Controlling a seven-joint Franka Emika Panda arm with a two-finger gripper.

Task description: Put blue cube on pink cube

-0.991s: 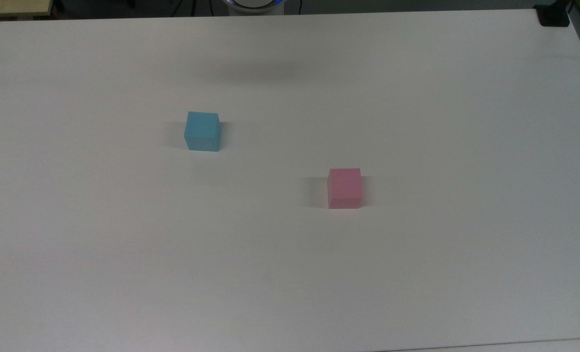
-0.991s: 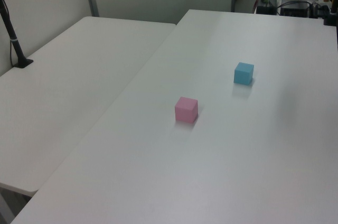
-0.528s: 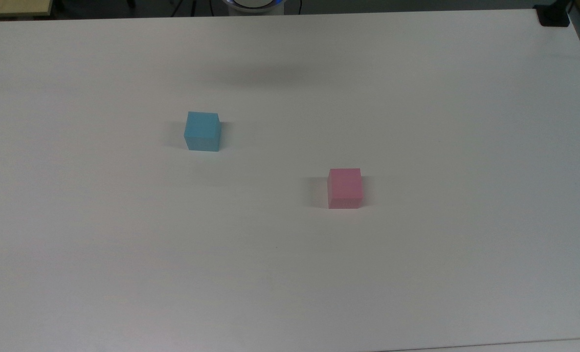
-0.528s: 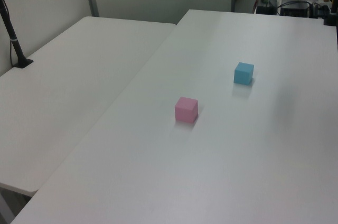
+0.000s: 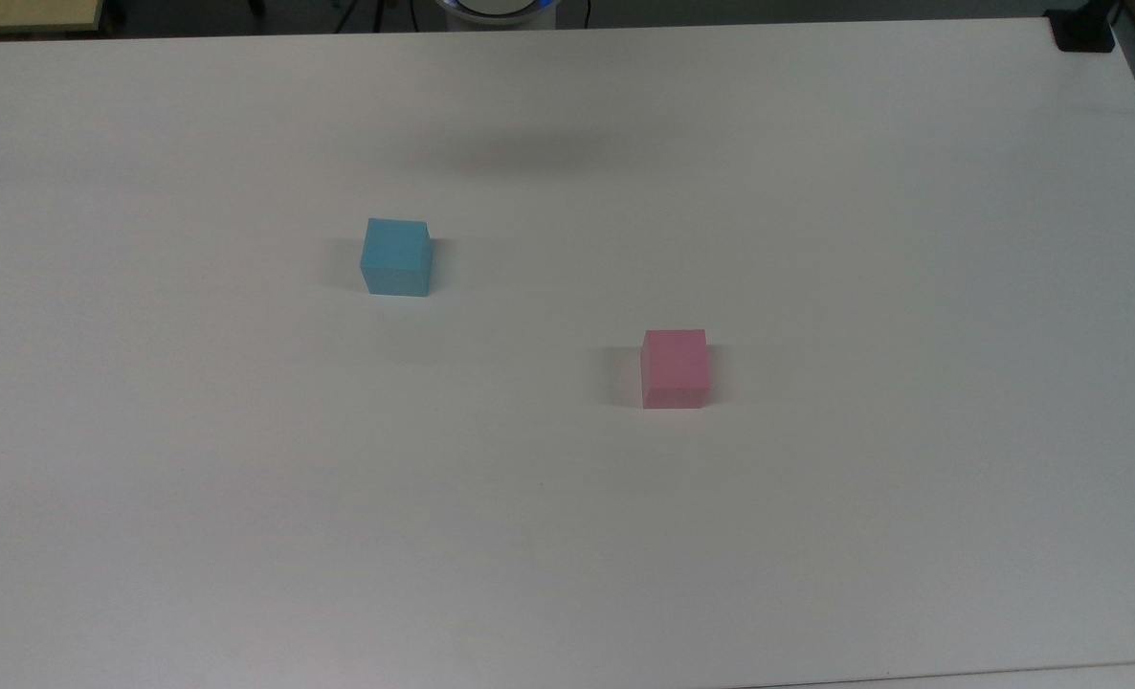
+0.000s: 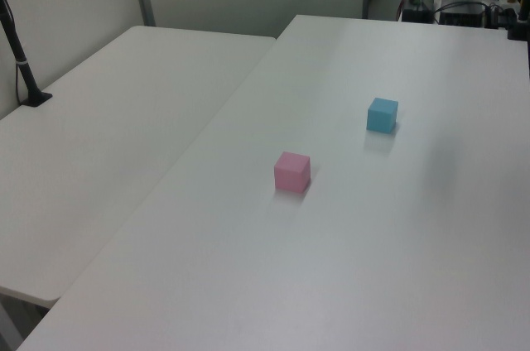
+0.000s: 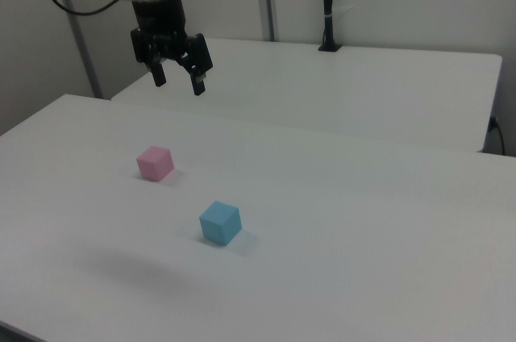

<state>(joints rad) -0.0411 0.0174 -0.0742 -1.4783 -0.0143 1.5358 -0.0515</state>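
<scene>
The blue cube (image 5: 395,256) (image 6: 382,115) (image 7: 220,223) rests on the white table (image 5: 816,536), alone and untouched. The pink cube (image 5: 675,368) (image 6: 292,171) (image 7: 155,163) sits apart from it, lower and to the right in the top view. In the right view my gripper (image 7: 177,82) hangs high above the table, well over both cubes, open with nothing between its fingers (image 7: 196,79).
A second white table (image 6: 108,144) adjoins the work table along a seam. A black post (image 6: 21,61) (image 7: 328,3) stands on that neighbouring table. A black clamp (image 5: 1082,31) sits at the top view's upper right corner. The arm's base (image 5: 496,10) is at the far edge.
Both cubes stay put. The soft shadow on the table near the far edge has drifted slightly to the right in the top view.
</scene>
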